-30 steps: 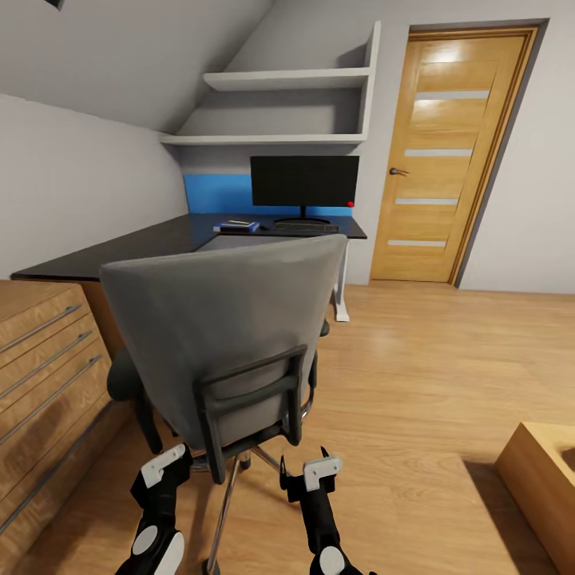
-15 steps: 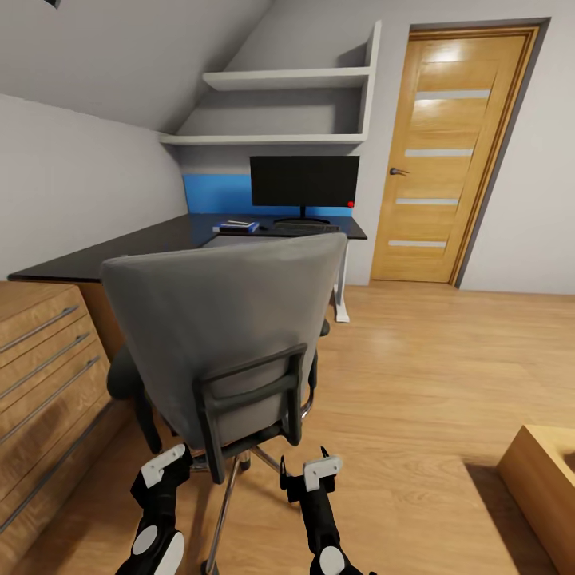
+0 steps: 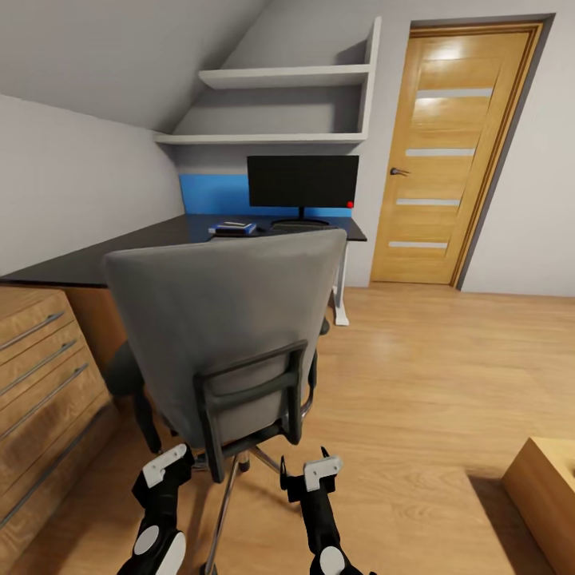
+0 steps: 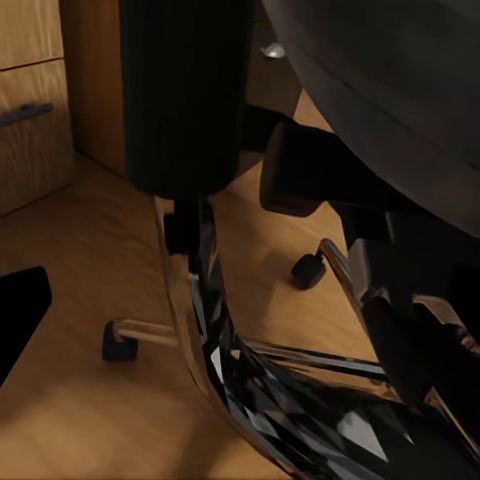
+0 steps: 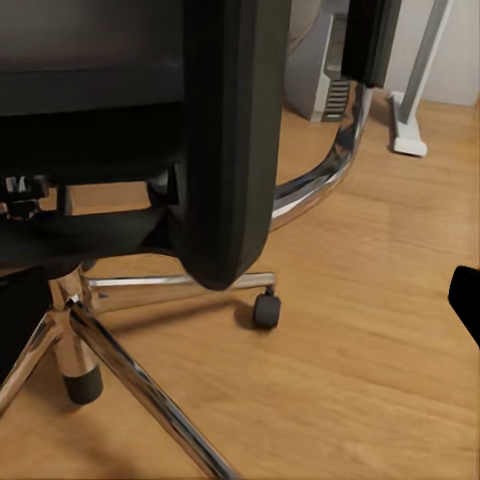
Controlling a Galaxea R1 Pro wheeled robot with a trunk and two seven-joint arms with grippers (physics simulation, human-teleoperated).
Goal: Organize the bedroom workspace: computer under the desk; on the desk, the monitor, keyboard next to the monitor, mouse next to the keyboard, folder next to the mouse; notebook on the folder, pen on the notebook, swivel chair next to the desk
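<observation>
The swivel chair (image 3: 231, 335) stands with its grey back toward me, facing the black desk (image 3: 144, 239). My left gripper (image 3: 165, 467) and right gripper (image 3: 307, 471) are both open, low behind the seat by the chrome base (image 5: 110, 370). On the desk stands the monitor (image 3: 302, 181), with the keyboard (image 3: 299, 227) in front of it, partly hidden by the chair's top. Left of the keyboard lies the blue folder (image 3: 233, 230) with the grey notebook (image 3: 235, 224) on it. The pen and mouse are too small to make out. The computer (image 5: 322, 70) sits under the desk by its white leg (image 5: 418, 80).
Oak drawers (image 3: 40, 367) run along the left, close to the chair. An oak door (image 3: 447, 152) is closed at the back right, and white wall shelves (image 3: 279, 80) hang above the desk. A low wooden box (image 3: 547, 487) sits at the bottom right. Open floor lies to the chair's right.
The whole view has crept toward the desk, with the drawers and box sliding outward. The chair keeps its place in front of my grippers, so it rolled forward with me. Both grippers look unchanged.
</observation>
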